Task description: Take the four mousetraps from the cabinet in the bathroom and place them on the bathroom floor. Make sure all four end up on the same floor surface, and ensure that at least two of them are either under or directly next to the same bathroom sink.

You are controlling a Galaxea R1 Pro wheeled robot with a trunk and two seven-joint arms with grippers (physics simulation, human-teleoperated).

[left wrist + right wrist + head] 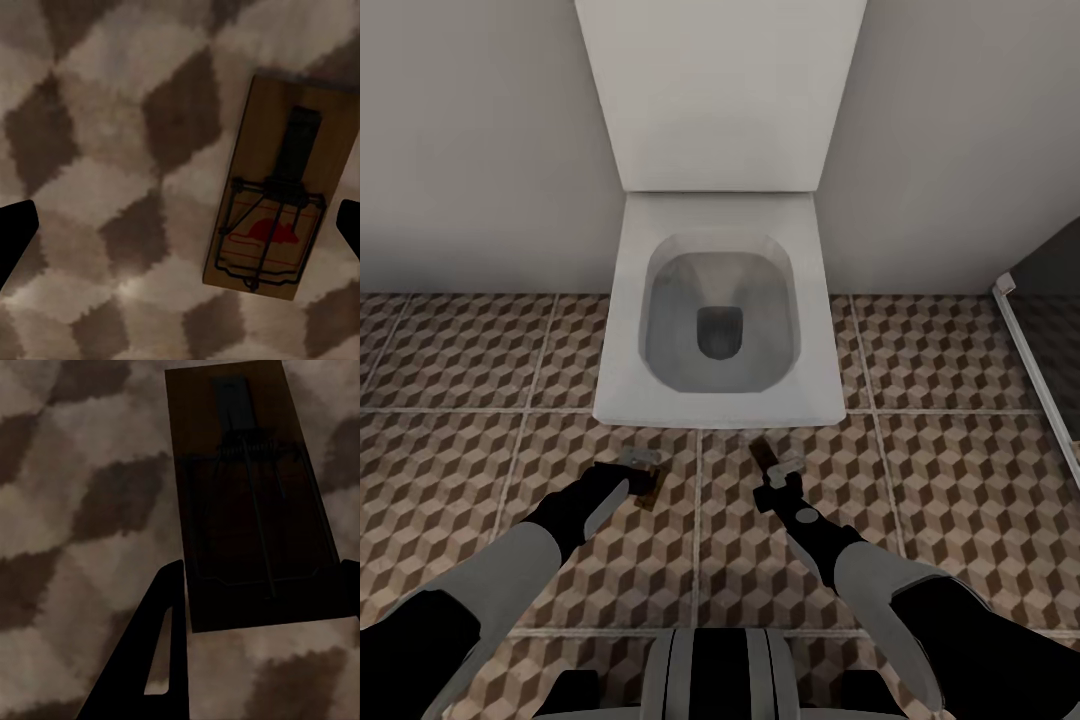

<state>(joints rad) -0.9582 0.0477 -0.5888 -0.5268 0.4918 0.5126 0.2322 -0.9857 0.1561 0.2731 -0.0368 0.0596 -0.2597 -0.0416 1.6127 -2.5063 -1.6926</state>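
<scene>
A white toilet (pixel 720 320) is seen from above in the head view, its bowl open and its cistern set against a pale wall, with the cube-patterned bathroom floor (pixel 960 480) spread in front of it. Both arms are reached forward and down toward the tiles just before the toilet's front edge. The left gripper (pixel 632 472) is held low over the floor, and a mousetrap (pixel 650 490) is seen just beside its tip. In the left wrist view this left-hand mousetrap (pixel 279 196) is shown lying flat on the patterned tiles (pixel 112 150), its red mouse mark and dark wire frame facing up; the two dark fingertips (pixel 15 236) are seen at opposite edges of the picture, spread wide, with the trap nearer one of them and touched by neither. The right gripper (pixel 772 478) is held a little right of the centre grout line, with a second mousetrap (pixel 764 452) projecting from it toward the toilet. In the right wrist view that right-hand mousetrap (pixel 251 495) is shown dark and in shadow, its near end set between the fingers (pixel 154 652), which are closed against its sides, the tiled floor (pixel 82 495) lying behind it. A dark panel with a pale frame (pixel 1040 370) is seen at the right edge of the head view.
</scene>
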